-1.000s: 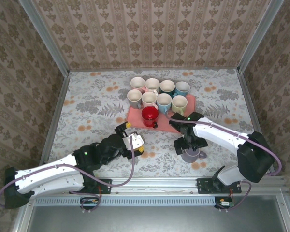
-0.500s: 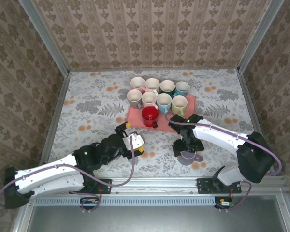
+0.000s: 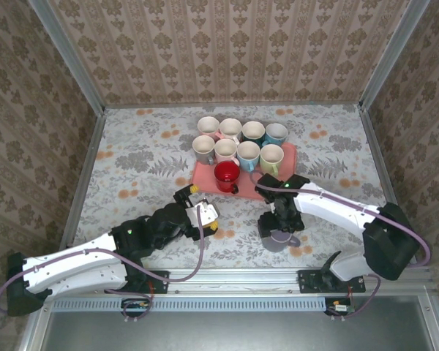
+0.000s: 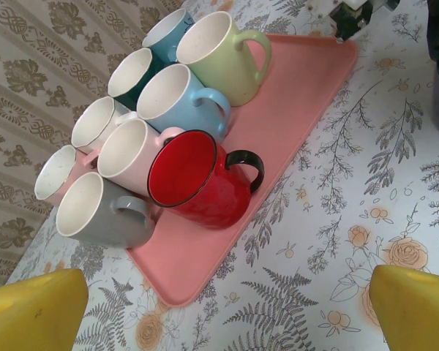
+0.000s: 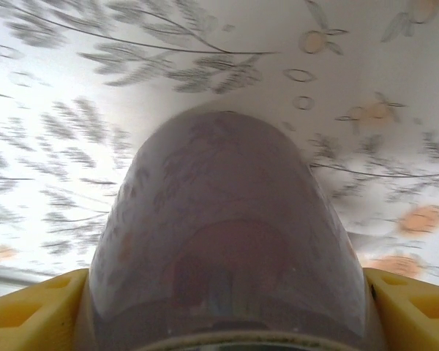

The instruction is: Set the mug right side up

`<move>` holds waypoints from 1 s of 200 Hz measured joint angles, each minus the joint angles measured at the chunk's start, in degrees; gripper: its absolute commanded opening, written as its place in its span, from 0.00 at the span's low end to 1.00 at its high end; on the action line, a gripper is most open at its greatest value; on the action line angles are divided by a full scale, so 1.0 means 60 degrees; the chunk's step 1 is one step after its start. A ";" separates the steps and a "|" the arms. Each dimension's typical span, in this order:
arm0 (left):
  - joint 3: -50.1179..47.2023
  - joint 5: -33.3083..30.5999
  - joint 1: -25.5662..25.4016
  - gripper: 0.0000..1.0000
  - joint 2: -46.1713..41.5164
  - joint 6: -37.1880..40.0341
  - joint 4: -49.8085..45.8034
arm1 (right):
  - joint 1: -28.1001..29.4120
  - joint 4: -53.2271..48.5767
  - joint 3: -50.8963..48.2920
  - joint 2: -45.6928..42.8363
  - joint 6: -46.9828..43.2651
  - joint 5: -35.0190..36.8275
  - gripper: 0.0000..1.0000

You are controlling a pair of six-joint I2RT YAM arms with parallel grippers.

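Where the right arm (image 3: 329, 203) bends down, right tool (image 3: 277, 234) astride mug (image 5: 227, 234), grip uncertain, left tool (image 3: 207, 216) apart

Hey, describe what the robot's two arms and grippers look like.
The left arm and right arm are white tubes with black joints, each with a purple cable and a small green light. Their gripper fingers are yellow.

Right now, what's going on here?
The right gripper sits over the lone purple-grey mug on the table near the front edge, with a finger on either side of it. Whether the fingers grip it yet isn't clear. The left gripper hangs open and idle, facing the pink tray of upright mugs.
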 measured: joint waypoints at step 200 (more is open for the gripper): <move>-0.0084 0.8193 0.5169 0.99 0.0372 -0.7253 0.3650 | -0.2441 1.0007 -0.0750 -0.3421 0.6991 -0.5169 0.28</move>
